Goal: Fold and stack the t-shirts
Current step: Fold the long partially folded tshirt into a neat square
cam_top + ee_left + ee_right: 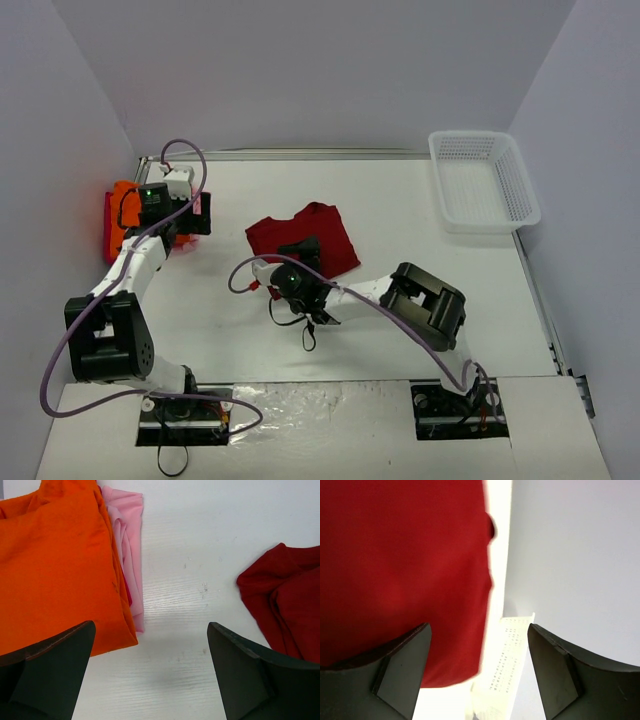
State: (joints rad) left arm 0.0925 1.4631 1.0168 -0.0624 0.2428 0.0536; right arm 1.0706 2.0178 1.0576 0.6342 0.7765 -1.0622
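Observation:
A folded bright orange t-shirt (55,565) lies on a pale pink t-shirt (127,540) at the table's left edge; from above, the orange one (120,225) shows beside the left arm. My left gripper (150,645) is open over bare table just right of this pile, nothing between its fingers. A folded dark red t-shirt (305,235) lies in the middle of the table. My right gripper (305,250) hovers at its near edge, open. In the right wrist view the dark red cloth (405,565) fills the left side, its edge between the jaws (479,635), not pinched.
A white mesh basket (483,180) stands at the back right, seen also in the right wrist view as the basket (507,670) beyond the fingers. Grey walls enclose the table on three sides. The arm bases sit at the near edge.

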